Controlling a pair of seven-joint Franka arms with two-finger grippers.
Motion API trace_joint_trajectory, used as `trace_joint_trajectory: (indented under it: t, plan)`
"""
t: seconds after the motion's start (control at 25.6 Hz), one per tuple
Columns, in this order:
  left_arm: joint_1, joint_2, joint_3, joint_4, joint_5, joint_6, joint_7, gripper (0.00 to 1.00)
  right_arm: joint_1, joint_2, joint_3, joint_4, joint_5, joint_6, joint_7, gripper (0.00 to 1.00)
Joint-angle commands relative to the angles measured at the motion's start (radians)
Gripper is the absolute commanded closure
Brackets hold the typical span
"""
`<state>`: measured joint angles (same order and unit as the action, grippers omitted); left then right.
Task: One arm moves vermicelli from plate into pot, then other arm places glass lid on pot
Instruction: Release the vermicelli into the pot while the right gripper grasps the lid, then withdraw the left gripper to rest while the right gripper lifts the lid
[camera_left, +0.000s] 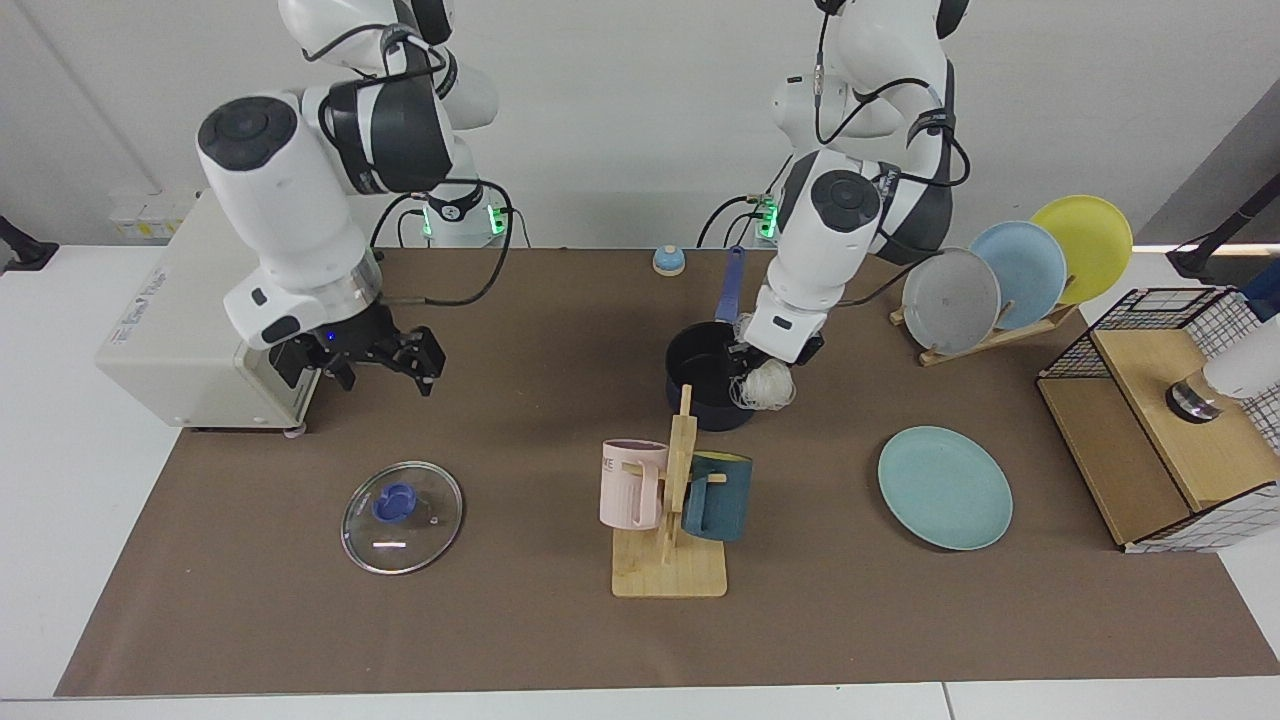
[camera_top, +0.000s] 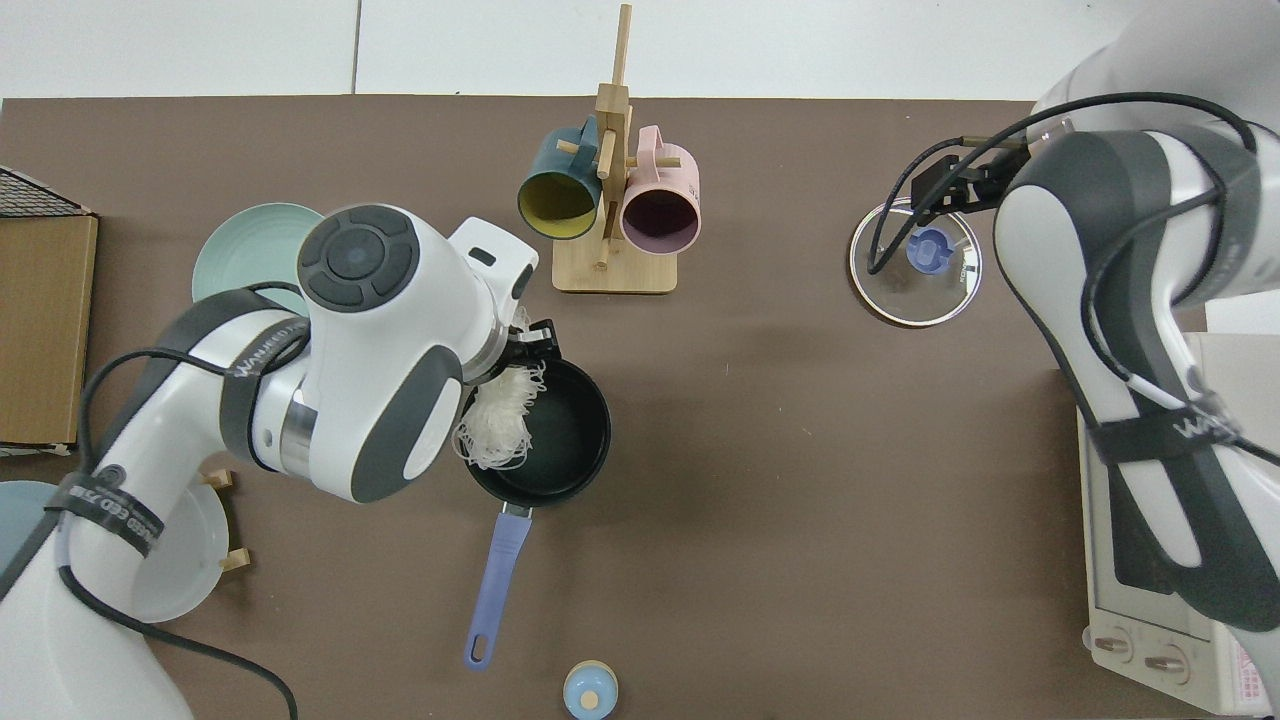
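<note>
Vermicelli (camera_left: 768, 384) hung over the pot's (camera_left: 700, 368) rim, pinched in your left gripper (camera_left: 765, 355); the plate (camera_left: 944, 487) sat bare. Your right gripper (camera_left: 380, 362), fingers spread, hovered above the table near the glass lid (camera_left: 402, 503).

A white table (camera_left: 60, 420) carries a brown mat (camera_left: 500, 620) over most of its top. On the mat rest a small dark saucepan with a long blue handle (camera_left: 712, 385), a round teal-green plate (camera_left: 945, 488), a clear glass lid with a blue knob (camera_left: 402, 503), a wooden mug stand (camera_left: 668, 575) bearing a pink and a dark teal mug, a wooden rack of upright plates (camera_left: 985, 340) and a small blue-and-tan knob (camera_left: 668, 261). A cream toaster oven (camera_left: 190, 340) sits at one end, partly on the mat, and a wire-framed wooden box (camera_left: 1160, 430) at the other.
</note>
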<state>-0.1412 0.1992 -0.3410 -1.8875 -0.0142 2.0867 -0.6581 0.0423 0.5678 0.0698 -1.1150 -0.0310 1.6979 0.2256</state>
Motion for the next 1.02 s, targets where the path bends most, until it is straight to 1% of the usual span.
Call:
trace_joint_trajectory:
  t: [0.0,0.12,0.2,0.27,0.35,0.39,0.43,0.47,0.59,0.66,0.82,0.94,0.98]
  plan:
    - [-0.003,-0.066,-0.019,-0.154,0.006,0.133,-0.043,1.00,-0.024,0.139,0.013,0.121,-0.014,0.045,-0.042,0.00]
    - [-0.005,-0.057,-0.021,-0.179,0.029,0.176,-0.049,1.00,-0.025,0.165,0.007,0.121,-0.015,0.068,-0.060,0.00]
    - [-0.006,-0.054,-0.021,-0.185,0.036,0.185,-0.051,1.00,-0.036,0.164,0.001,0.118,-0.015,0.078,-0.089,0.00]
    - [-0.006,-0.053,-0.021,-0.188,0.036,0.193,-0.051,1.00,-0.041,0.161,0.007,0.101,-0.014,0.085,-0.094,0.00]
    - [-0.006,-0.053,-0.021,-0.191,0.036,0.199,-0.055,1.00,-0.050,0.159,0.007,0.066,-0.012,0.118,-0.100,0.00]
    - [-0.008,-0.050,-0.021,-0.187,0.036,0.197,-0.060,0.91,-0.056,0.150,0.007,0.043,-0.012,0.152,-0.100,0.00]
    - [-0.009,-0.049,-0.021,-0.182,0.036,0.194,-0.061,0.51,-0.055,0.142,0.007,0.008,-0.012,0.193,-0.101,0.00]
    - [-0.012,-0.049,-0.021,-0.180,0.036,0.194,-0.063,0.01,-0.050,0.132,0.005,-0.035,-0.013,0.225,-0.100,0.00]
    - [-0.011,-0.063,-0.021,-0.167,0.036,0.176,-0.060,0.00,-0.047,0.106,0.001,-0.162,-0.014,0.333,-0.101,0.00]
    - [-0.009,-0.075,-0.015,-0.160,0.036,0.165,-0.054,0.00,-0.048,0.080,0.001,-0.222,-0.014,0.370,-0.101,0.00]
    - [-0.006,-0.086,0.010,-0.099,0.036,0.118,-0.028,0.00,-0.056,0.055,-0.001,-0.272,-0.014,0.373,-0.103,0.00]
    - [-0.009,-0.083,0.077,-0.042,0.036,0.059,0.066,0.00,-0.058,0.040,-0.002,-0.302,-0.014,0.373,-0.104,0.00]
    - [-0.008,-0.081,0.109,-0.021,0.036,0.046,0.128,0.00,-0.058,0.035,-0.004,-0.308,-0.014,0.375,-0.104,0.00]
